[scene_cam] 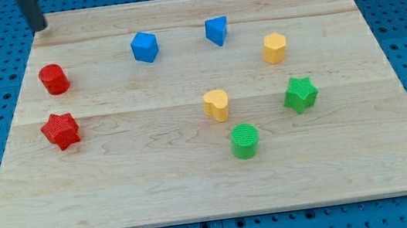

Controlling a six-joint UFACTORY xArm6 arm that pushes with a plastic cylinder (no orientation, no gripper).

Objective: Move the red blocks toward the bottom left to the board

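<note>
A red cylinder [54,79] stands near the board's left edge, in its upper half. A red star [61,131] lies just below it, also near the left edge. My tip [40,28] is at the board's top left corner, above the red cylinder and apart from it, touching no block.
The wooden board [158,189] lies on a blue pegboard. A blue cube [145,46] and a blue wedge [217,30] sit near the top. A yellow hexagon [275,47], a yellow heart [217,104], a green star [301,93] and a green cylinder [245,140] lie at centre right.
</note>
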